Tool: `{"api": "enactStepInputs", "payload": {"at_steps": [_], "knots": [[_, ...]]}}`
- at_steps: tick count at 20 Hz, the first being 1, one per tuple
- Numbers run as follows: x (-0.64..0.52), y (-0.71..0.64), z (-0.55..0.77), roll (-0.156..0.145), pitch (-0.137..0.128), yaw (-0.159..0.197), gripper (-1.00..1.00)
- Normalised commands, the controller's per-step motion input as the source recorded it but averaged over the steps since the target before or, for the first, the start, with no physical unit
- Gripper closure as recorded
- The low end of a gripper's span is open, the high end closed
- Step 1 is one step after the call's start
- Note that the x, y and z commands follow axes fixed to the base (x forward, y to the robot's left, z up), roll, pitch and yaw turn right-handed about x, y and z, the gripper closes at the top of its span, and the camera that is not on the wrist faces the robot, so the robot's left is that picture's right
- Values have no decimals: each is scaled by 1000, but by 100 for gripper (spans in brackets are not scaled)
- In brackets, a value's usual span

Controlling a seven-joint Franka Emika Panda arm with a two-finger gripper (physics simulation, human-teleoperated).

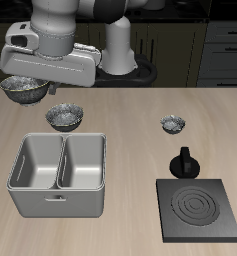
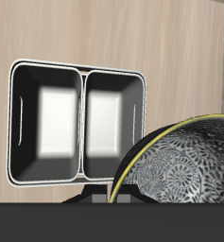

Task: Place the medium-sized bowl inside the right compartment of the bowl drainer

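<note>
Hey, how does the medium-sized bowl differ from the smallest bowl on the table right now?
The medium-sized bowl is wider than the smallest bowl. The medium-sized bowl sits just behind the bowl drainer, while the smallest bowl stands away from it, behind the black burner plate. Both are upright, dark grey and speckled, and both rest on the table.

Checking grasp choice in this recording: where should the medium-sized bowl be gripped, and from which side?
Grip the medium-sized bowl at its rim, one finger inside and one outside, coming straight down from above. It sits upright with its mouth open, just behind the bowl drainer. Its rounded wall probably offers no flat side to pinch.
</note>
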Motion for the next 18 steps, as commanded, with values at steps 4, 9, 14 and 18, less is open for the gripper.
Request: {"api": "enactStepInputs", "payload": {"at_steps": [4,9,14,18], "knots": [[148,67,-103,-5,12,-23,100],[101,128,-110,14,14,-14,100],[88,48,-222,19,24,-29,100],[53,170,-292,33,-1,17,100]]}}
